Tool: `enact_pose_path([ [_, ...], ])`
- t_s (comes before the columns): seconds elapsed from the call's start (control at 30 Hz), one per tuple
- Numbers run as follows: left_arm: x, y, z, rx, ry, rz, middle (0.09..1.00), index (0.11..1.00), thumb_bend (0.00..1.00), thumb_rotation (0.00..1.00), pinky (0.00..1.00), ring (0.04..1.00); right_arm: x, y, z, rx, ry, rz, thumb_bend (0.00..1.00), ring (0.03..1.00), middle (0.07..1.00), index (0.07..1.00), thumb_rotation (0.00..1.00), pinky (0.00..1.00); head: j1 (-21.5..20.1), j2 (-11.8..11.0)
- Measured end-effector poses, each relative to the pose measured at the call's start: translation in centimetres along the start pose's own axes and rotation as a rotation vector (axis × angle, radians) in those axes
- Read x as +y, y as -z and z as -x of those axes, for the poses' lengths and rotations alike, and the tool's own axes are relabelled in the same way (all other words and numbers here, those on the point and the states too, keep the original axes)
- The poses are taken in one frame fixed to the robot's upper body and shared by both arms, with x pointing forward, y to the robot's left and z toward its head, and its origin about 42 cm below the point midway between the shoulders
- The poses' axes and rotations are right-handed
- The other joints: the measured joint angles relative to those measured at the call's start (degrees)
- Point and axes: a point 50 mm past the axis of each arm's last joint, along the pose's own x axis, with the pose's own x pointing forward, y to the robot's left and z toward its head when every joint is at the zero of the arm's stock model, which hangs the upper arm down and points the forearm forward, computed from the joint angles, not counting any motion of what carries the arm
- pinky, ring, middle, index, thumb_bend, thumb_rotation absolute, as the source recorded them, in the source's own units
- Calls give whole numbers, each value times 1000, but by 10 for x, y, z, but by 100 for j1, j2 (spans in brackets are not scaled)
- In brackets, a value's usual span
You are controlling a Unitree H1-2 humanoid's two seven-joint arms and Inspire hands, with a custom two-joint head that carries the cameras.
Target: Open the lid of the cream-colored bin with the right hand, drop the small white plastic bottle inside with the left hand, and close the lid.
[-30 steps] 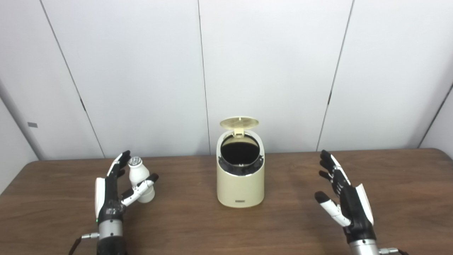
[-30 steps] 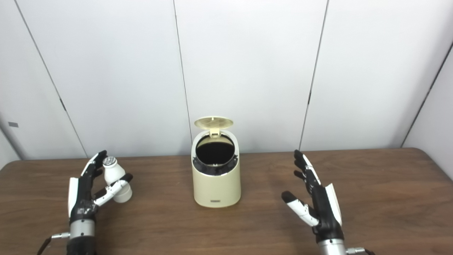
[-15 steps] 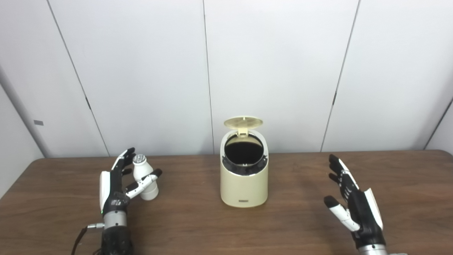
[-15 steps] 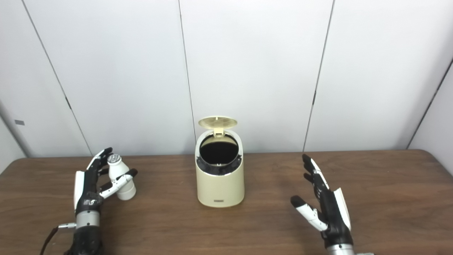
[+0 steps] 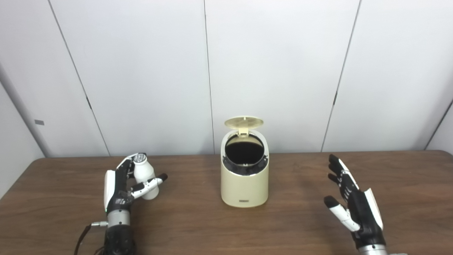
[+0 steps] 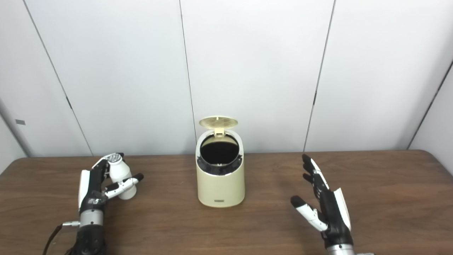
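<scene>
The lid (image 5: 244, 122) is already raised, while the bottle (image 5: 144, 175), at nine o'clock of the bin (image 5: 244, 180), is being enclosed by the left hand (image 5: 122, 186), not yet dropped; the right hand (image 5: 352, 205) is held splayed, empty.

Bin (image 5: 244, 184) front label (too blurry, illegible).

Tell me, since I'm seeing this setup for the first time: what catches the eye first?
The cream-colored bin at the table's centre, its lid flipped up over a dark opening. To its left, the left robot hand curls around a small white bottle; to its right, the right robot hand is open, holding nothing.
</scene>
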Motion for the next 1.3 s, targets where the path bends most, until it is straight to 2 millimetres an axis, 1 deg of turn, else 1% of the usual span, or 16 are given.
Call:
enact_pose_path([
  [0.03, 0, 0, 0, 0, 2, -2, 643, 660, 966, 56, 576, 647, 0, 0, 0, -1, 0, 0, 922, 929, 938, 925, 822, 876, 0, 0],
  [0.07, -1, 0, 0, -1, 2, -4, 601, 611, 932, 22, 522, 596, 0, -1, 0, -3, 1, -1, 916, 930, 940, 927, 822, 876, 0, 9],
  [0.13, 0, 0, 0, 0, -4, -3, 570, 577, 905, 5, 482, 556, 0, -2, 0, -7, 1, 0, 912, 931, 941, 928, 820, 877, 0, 9],
  [0.17, 0, 0, 0, 0, -9, 1, 526, 541, 718, 2, 447, 516, 0, -2, -1, -8, 1, -1, 911, 933, 943, 930, 819, 881, 0, 9],
  [0.2, 0, 0, 0, -1, -15, 7, 500, 525, 591, 1, 408, 467, 0, -2, -1, -8, 1, -1, 918, 935, 946, 931, 821, 885, 0, 9],
  [0.23, 0, 0, 0, -1, -21, 11, 487, 518, 548, 0, 385, 451, 0, -2, -1, -8, 1, -1, 917, 933, 945, 930, 823, 882, 0, 9],
  [0.3, 1, 0, 0, -6, -42, 11, 465, 503, 513, 0, 353, 442, 0, -2, -1, -8, 1, 0, 914, 930, 942, 927, 828, 879, -9, 9],
  [0.5, 0, -2, 1, -43, -66, -2, 459, 491, 504, 0, 332, 441, 0, -1, 0, -5, -2, 8, 928, 935, 943, 929, 830, 886, -9, 9],
  [0.7, 1, -3, 1, -46, -76, -8, 456, 499, 503, 0, 294, 404, 1, 5, 1, 17, -4, 7, 936, 933, 940, 925, 829, 884, -9, 9],
  [0.87, 1, -3, 1, -50, -81, -8, 460, 496, 504, 0, 324, 433, 1, 5, 1, 18, -5, 6, 941, 931, 940, 926, 827, 883, -35, 9],
  [1.0, 0, -10, 10, -106, -75, -18, 472, 496, 504, 0, 326, 434, 0, 5, 1, 19, -3, 6, 936, 928, 939, 926, 823, 875, -35, 0],
  [1.1, -3, -20, 21, -187, -61, -22, 483, 503, 503, 0, 329, 426, 1, 5, 1, 16, -4, 6, 920, 927, 938, 926, 822, 868, -62, -17],
  [1.17, -6, -30, 29, -246, -53, -18, 488, 504, 503, 0, 325, 421, 1, 5, 0, 15, -5, 9, 903, 926, 936, 927, 818, 867, -62, -18],
  [1.2, -6, -37, 32, -276, -54, -12, 492, 503, 503, 0, 323, 418, 2, 5, 0, 15, -5, 12, 905, 924, 935, 927, 823, 867, -62, -26],
  [1.3, -5, -66, 33, -391, -65, 14, 502, 489, 503, 0, 325, 424, 2, 6, 0, 18, 0, 17, 922, 919, 933, 926, 826, 860, -70, -35],
])
